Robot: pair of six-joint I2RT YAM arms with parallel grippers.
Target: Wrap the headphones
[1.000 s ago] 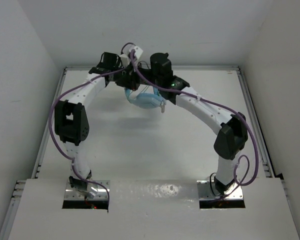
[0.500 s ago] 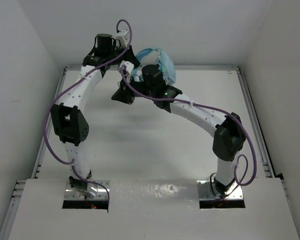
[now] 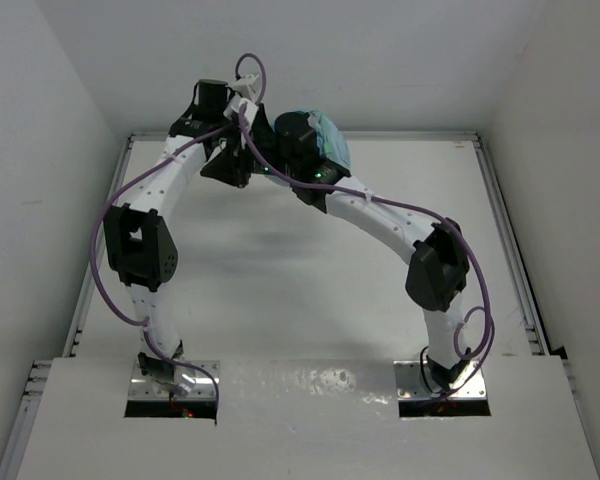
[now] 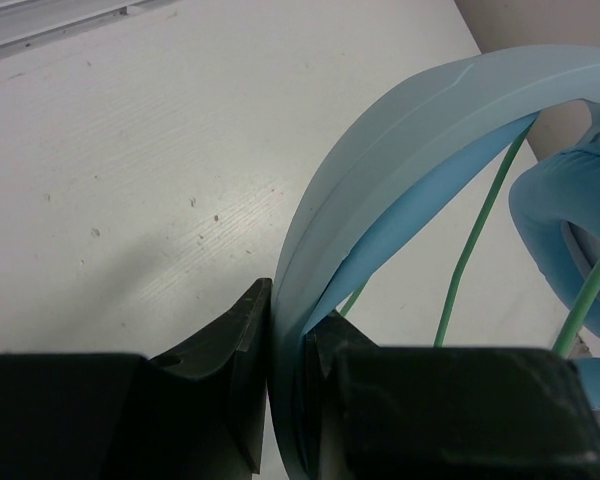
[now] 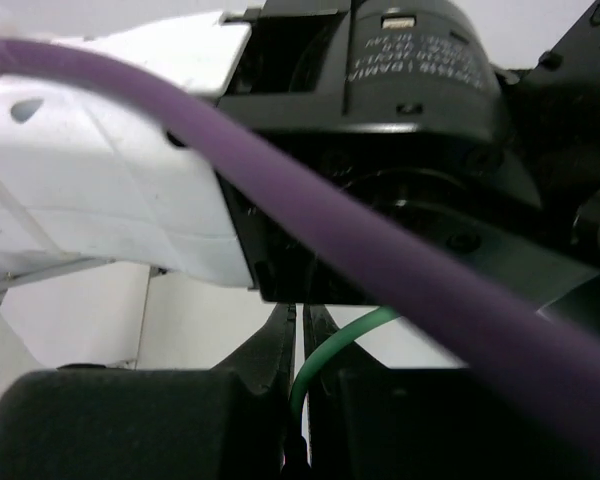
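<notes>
Top view: the headphones (image 3: 330, 140) are held above the tabletop's (image 3: 280, 290) far edge, where both arms are arched together. Left wrist: the light, springy headband (image 4: 400, 150) is pinched edge-on by the left pincer (image 4: 288, 335), judged a sound hold. Right wrist: the thin, limp cable (image 5: 330, 345) is nipped by the right pincer (image 5: 300, 340); slipping is judged likely.

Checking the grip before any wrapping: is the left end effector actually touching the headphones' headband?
Touching. The left wrist view shows the left end effector closed on the headband, with both fingers pressed against its sides and no gap.
</notes>
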